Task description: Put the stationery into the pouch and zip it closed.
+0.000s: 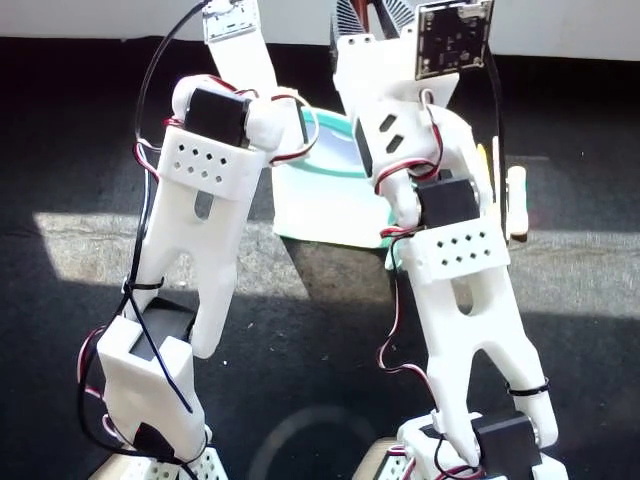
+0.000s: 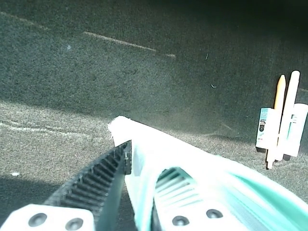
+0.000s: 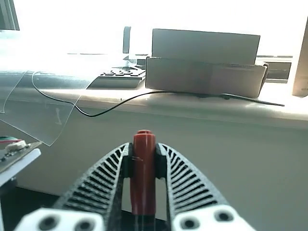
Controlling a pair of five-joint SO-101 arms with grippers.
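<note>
left gripper [image 2: 144,162] clamped on the mint pouch [image 2: 231,185] edge, right gripper [image 3: 143,148] raised — squeezing a red marker [image 3: 143,185]

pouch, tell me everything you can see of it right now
The pouch is soft and whitish with a mint-green border, and it lies on the dark table between the two arms. Its material looks like thin, partly see-through plastic. The left claw is clamped on one edge near a corner, with one ribbed finger outside and the other showing through the wall. The curved green rim suggests the mouth is open, but the zip itself cannot be made out.
</note>
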